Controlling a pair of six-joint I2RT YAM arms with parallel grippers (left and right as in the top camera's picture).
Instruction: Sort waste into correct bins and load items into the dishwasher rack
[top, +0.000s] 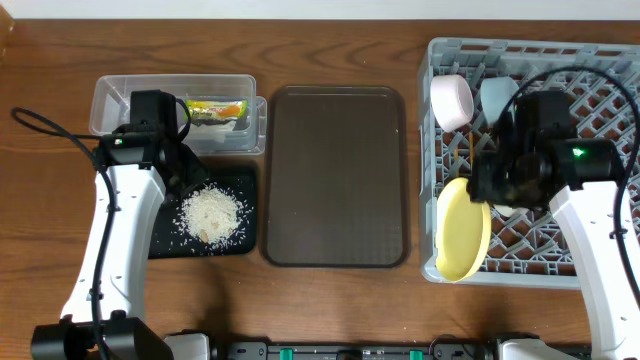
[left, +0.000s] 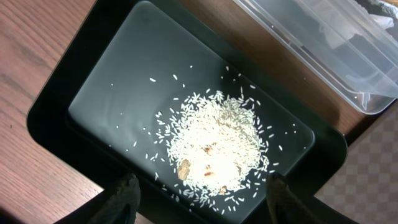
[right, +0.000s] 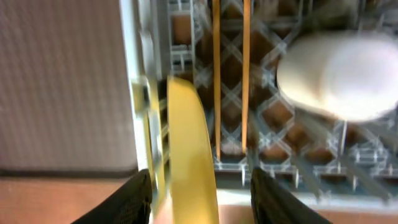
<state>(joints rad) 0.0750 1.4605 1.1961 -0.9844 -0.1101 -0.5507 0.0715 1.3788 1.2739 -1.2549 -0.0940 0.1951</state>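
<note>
Waste sorted: rice (left: 211, 143) in black tray (left: 124, 81), wrapper (top: 218, 110) in clear tub (top: 120, 100). Rack (top: 600, 70) holds cup (top: 452, 100), blue bowl (top: 497, 97) and chopsticks (right: 216, 74). Yellow plate (right: 189, 155) stands on edge at its 8 o'clock corner. My right fingers (right: 264, 199) straddle it, spread, not pinching. My left fingers (left: 124, 199) are released, empty, over the rice. White bowl: in the rack.

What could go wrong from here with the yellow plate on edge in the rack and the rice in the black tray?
The yellow plate stands on edge by the wall of the dishwasher rack; the right gripper straddles it loosely, so it might tip. The left gripper, open over the rice, could scatter grains beyond the black tray.
</note>
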